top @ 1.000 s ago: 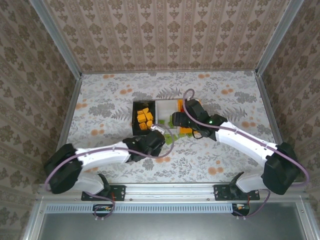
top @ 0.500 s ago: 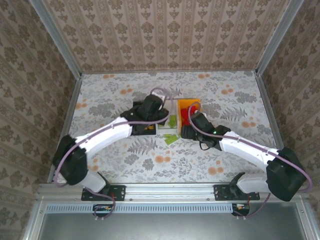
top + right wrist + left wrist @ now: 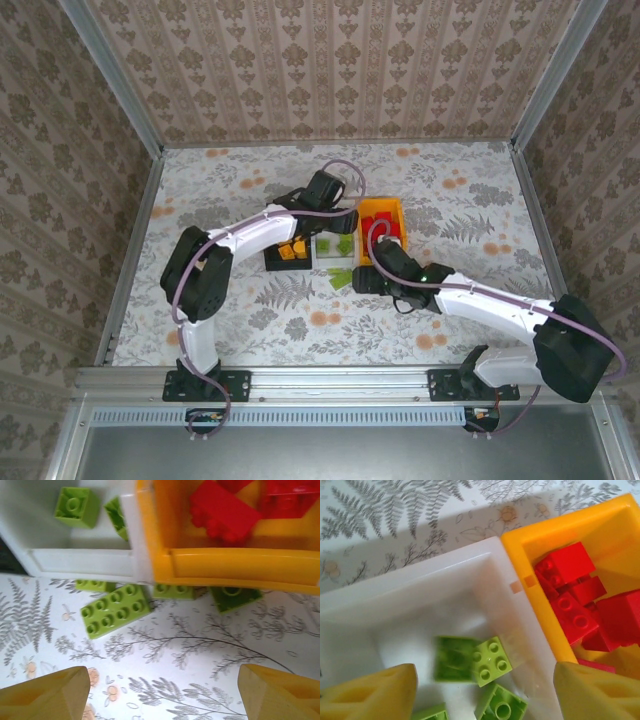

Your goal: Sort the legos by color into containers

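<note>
My left gripper (image 3: 338, 218) (image 3: 485, 695) hangs open above the white container (image 3: 420, 590) (image 3: 316, 250), with nothing between its fingers. Below it lie light green legos (image 3: 491, 661), one of them blurred. Red legos (image 3: 570, 595) fill the orange container (image 3: 530, 580) (image 3: 380, 206) beside it. My right gripper (image 3: 360, 280) (image 3: 162, 695) stands open and empty over the table, just in front of the white container (image 3: 80, 560) and the orange container (image 3: 225, 567). A flat green lego (image 3: 115, 611) (image 3: 342, 278) and smaller green ones (image 3: 234, 597) lie against the containers' near walls. Orange-yellow legos (image 3: 292, 250) sit in the black container (image 3: 270, 262).
The three containers stand side by side mid-table, black on the left. Both arms crowd around them, the left arm arching in from the left. Patterned walls and metal rails (image 3: 135, 240) bound the flowered tabletop (image 3: 470, 200).
The left arm swung from the table in front of the containers to above the white one and opened. My right gripper drew back from the orange container toward the near side.
</note>
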### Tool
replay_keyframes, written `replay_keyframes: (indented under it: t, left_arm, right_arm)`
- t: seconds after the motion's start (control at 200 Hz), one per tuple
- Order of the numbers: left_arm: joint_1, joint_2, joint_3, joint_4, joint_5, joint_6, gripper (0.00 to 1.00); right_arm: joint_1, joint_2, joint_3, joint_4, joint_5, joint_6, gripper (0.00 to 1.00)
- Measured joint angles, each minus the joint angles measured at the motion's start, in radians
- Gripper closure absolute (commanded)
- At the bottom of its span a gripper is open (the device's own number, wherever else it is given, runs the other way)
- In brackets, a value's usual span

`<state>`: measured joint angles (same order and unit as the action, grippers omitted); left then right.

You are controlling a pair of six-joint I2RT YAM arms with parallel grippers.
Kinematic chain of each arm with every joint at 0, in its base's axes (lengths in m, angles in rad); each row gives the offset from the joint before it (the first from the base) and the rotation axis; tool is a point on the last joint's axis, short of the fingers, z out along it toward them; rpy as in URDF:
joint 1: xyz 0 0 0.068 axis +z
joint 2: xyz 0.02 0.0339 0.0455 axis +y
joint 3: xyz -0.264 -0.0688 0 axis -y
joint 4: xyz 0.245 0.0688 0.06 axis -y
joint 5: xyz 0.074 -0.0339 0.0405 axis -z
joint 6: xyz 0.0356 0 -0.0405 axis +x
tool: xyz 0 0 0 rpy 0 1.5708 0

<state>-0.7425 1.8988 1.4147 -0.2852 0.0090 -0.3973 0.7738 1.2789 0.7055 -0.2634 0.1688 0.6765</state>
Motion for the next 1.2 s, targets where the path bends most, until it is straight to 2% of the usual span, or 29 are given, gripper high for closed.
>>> replay_keyframes:
  t: [0.02,0.055,0.185,0.425,0.545,0.715,0.91,1.2]
  left_arm:
    - [0.0,-0.002,0.0,0.0,0.003,-0.007,0.05]
    - [0.0,-0.012,-0.004,0.003,0.008,-0.013,0.0]
    - [0.0,-0.155,-0.1,0.036,0.022,-0.029,0.0]
    - [-0.002,-0.628,-0.395,0.103,-0.006,-0.08,0.0]
    - [-0.004,-0.831,-0.538,0.077,-0.047,-0.108,0.0]
    - [-0.016,-1.044,-0.665,-0.004,-0.102,-0.146,0.0]
    - [-0.016,-1.16,-0.723,-0.084,-0.155,-0.179,0.0]
    - [-0.016,-1.161,-0.737,-0.135,-0.171,-0.183,0.0]
  right_arm:
    - [0.006,0.003,0.0,0.006,-0.002,-0.001,0.2]
    - [0.017,0.013,0.0,0.021,-0.005,-0.004,0.2]
    - [0.058,0.083,0.008,0.066,-0.014,-0.023,0.19]
    - [0.106,0.256,0.102,0.132,-0.026,-0.079,0.2]
    - [0.108,0.319,0.15,0.163,-0.028,-0.103,0.2]
    - [0.108,0.4,0.193,0.186,-0.033,-0.125,0.21]
    - [0.113,0.456,0.232,0.195,-0.05,-0.125,0.22]
    - [0.206,0.386,0.15,0.206,-0.074,-0.081,0.22]
